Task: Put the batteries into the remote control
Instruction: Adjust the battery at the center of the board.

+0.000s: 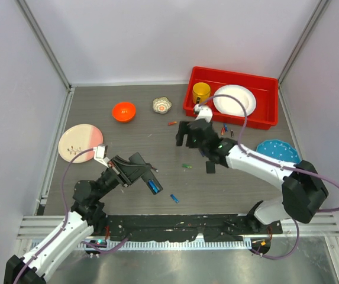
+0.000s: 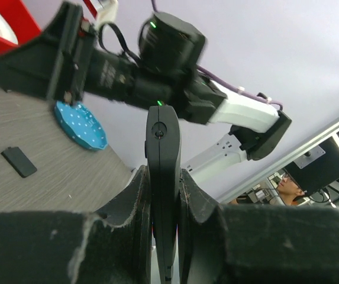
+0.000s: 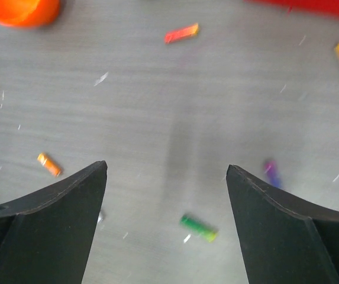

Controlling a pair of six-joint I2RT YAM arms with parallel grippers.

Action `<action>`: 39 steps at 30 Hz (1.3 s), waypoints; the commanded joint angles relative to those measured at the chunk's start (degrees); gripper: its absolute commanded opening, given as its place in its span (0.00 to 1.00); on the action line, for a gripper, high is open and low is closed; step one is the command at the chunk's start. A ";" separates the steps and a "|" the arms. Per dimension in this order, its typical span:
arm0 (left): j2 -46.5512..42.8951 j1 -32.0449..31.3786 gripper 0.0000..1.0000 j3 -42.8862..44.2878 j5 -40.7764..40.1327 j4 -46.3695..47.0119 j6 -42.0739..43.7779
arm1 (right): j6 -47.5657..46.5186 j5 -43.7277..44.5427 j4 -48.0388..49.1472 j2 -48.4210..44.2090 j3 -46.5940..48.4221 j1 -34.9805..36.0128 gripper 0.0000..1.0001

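**L gripper** [image 2: 164,183]: found clamped on the remote control [image 2: 162,136], one finger pressed to each broad face. The remote is held clear of the counter [image 1: 128,136] at its near-left part. In the L wrist view the R arm is seen beyond the remote's tip. In the top view a blue battery [image 1: 152,186] is noted at the remote's free end. Whether it is fully seated cannot be told.

**R gripper** [image 3: 166,167]: fingers spread wide, nothing between them. It is held above the counter's centre, and no contact w/ any item is seen.

**Loose batteries on the counter:**
- Green battery [image 3: 199,228], seen in the gap between the R fingers.
- Purple battery [image 3: 271,173], just beside one R finger; blurred.
- Orange battery [image 3: 49,164], near the other R finger.
- Orange-red battery [image 3: 181,32], farther out.
- Second blue battery [image 1: 174,198], near the front edge, between the arms.
- A few more are seen just in front of the red bin [image 1: 258,122]; too small to sort by colour.

**Other items:**
- A small black flat piece [image 1: 210,167] lies on the counter beside the R arm.
- The red bin, at the far right, holds a yellow cup [image 1: 201,92] and a white plate [image 1: 234,99].
- An orange bowl [image 1: 123,110] and a small patterned bowl [image 1: 162,105] are set along the far side, apart from each other.
- A pink plate [image 1: 80,142] is at the left edge and a blue plate [image 1: 277,151] at the right.
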 commanded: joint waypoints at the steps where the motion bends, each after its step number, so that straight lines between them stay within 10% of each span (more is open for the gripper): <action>1: 1.96 0.30 0.00 0.21 -0.92 1.41 -0.32 | 21.94 28.54 -16.62 1.63 5.29 13.68 0.88; 9: 3.64 0.30 0.00 -0.32 -0.57 2.29 -1.20 | 40.86 34.24 -30.39 11.74 8.03 17.20 0.89; 39: -0.23 0.30 0.00 -1.55 -1.01 -1.32 -0.84 | 35.07 23.16 -21.43 19.05 3.72 17.47 0.76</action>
